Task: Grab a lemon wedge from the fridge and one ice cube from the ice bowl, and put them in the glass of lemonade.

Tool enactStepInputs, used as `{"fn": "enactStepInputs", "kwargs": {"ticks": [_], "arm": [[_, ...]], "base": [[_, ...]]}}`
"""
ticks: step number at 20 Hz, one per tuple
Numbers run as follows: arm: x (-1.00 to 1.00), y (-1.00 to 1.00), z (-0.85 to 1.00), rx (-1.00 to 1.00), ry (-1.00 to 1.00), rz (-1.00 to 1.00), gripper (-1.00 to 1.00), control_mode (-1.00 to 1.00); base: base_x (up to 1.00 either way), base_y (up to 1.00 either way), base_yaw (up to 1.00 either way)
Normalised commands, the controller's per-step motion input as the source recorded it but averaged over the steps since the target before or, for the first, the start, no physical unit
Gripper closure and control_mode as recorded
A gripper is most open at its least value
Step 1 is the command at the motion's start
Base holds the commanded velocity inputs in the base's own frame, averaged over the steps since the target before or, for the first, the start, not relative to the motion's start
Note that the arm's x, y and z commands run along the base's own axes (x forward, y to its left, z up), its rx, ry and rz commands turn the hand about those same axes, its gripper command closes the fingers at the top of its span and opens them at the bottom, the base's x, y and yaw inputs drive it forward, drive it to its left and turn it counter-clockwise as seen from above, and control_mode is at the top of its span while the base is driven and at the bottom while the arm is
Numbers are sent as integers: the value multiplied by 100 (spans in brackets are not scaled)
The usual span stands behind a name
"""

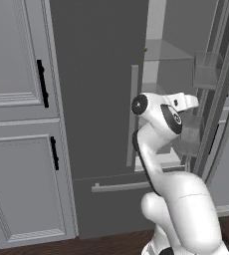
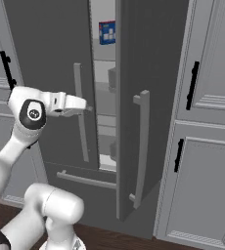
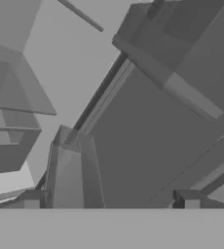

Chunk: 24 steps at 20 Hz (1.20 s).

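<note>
We see the fridge (image 2: 56, 58) at the centre of both base views, its right door swung partly ajar. A blue box (image 2: 107, 32) sits on an upper shelf. Our end effector (image 2: 82, 103) reaches toward the gap, fingers spread, holding nothing.

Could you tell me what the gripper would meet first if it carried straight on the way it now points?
Probably the fridge: the open gripper points at the gap beside its door handle; depth is unclear.
</note>
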Motion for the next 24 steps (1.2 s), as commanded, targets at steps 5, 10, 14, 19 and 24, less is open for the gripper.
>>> {"fn": "enactStepInputs", "kwargs": {"ticks": [5,10,14,19,24], "arm": [[8,-66,13,5,11,-10,-100,-100],[65,-59,-40,1,3,-3,-100,-100],[80,-27,-79,0,13,-8,-100,-100],[34,-53,-25,0,11,-15,-100,-100],[0,-100,-11,0,4,-21,-100,-100]], "base": [[0,0,0],[0,0,0],[0,0,0],[0,0,0],[0,0,0]]}}
